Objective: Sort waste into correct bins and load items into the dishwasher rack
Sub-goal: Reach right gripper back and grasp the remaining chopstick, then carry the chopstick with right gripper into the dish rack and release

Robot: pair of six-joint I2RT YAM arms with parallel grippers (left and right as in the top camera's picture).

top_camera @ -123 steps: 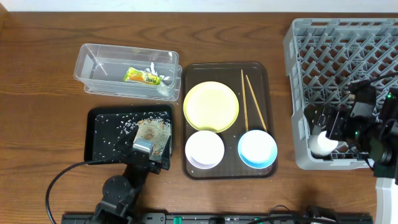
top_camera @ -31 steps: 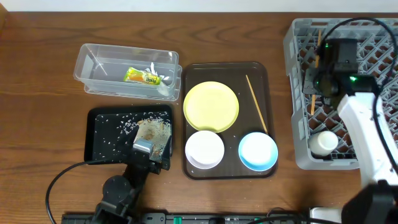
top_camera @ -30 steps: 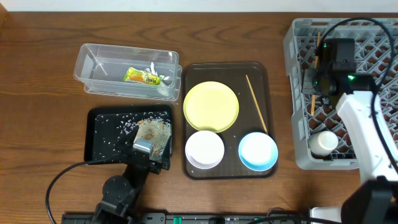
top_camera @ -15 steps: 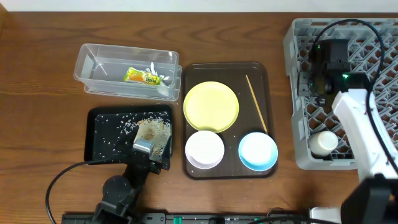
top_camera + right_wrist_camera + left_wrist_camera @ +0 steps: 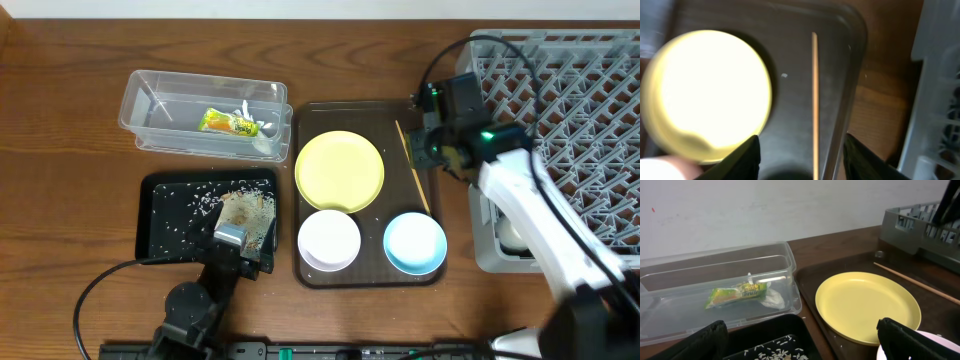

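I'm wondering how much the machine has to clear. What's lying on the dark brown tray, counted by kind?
Plates: 1, the pale yellow plate
Bowls: 2, the white bowl and the light blue bowl
Chopsticks: 1, the wooden chopstick
Total: 4

Plate (image 5: 340, 170) and chopstick (image 5: 412, 168) lie on the tray (image 5: 345, 110), left of the rack (image 5: 580, 90)

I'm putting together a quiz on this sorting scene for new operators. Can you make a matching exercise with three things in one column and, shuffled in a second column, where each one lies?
Things:
1. snack wrapper
2. rice grains
3. chopstick

Places:
A. brown serving tray
B. clear tub
C. black tray

Pairs: 1-B, 2-C, 3-A
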